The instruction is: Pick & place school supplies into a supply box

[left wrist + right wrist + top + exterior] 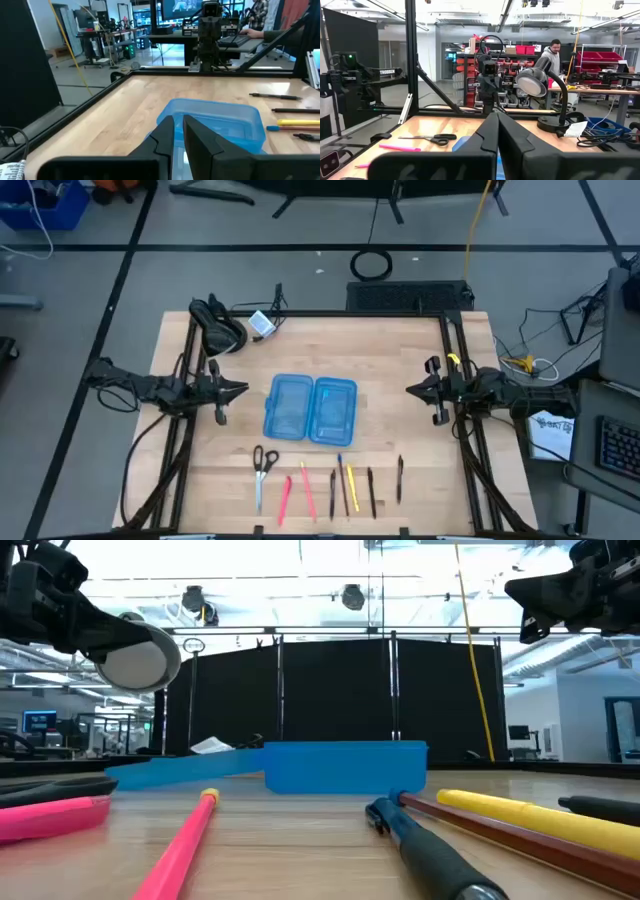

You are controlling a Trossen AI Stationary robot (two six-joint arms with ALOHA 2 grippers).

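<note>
The translucent blue supply box [310, 408] lies open at mid-table, both halves flat on the wood; it also shows in the low view [345, 768] and the left wrist view [215, 120]. Near the front edge lie black-handled scissors [263, 465], two pink pens [286, 498], a yellow pen [352, 485], a blue-tipped pencil [342, 480] and several black pens [370, 490]. My left gripper [240, 390] hovers left of the box, slightly open, and points at it. My right gripper [410, 390] hovers right of the box, shut. Neither holds anything.
A black desk lamp [220, 325] and a paper tag [262, 323] sit at the far left corner. Black frame rails [190, 440] run along the table's left and right sides. Bare wood lies between the box and the row of supplies. A person [551, 57] stands in the room behind.
</note>
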